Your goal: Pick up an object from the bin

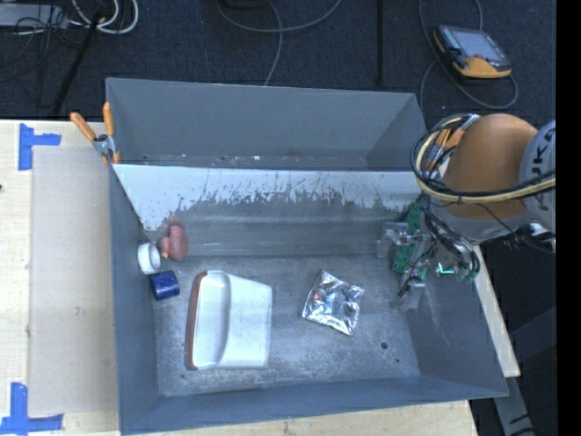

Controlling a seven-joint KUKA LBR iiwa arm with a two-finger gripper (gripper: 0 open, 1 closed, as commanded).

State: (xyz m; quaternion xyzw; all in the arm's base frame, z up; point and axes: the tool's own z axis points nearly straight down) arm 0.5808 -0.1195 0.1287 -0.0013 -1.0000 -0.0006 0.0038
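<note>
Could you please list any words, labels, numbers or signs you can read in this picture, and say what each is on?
Nothing can be quoted with confidence.
Arm: dark lettering, cut off at the edge, not readable.
Foil packet: coloured print, too small to read.
Tray, blue cap, bin: no text that I can see.

Gripper (410, 291) by the bin's (272, 134) right wall is just a murky tangle. Over by the left wall, the pinkish lump (174, 240), white round bit (149, 258) and blue piece (164, 285) are too small to identify.
</note>
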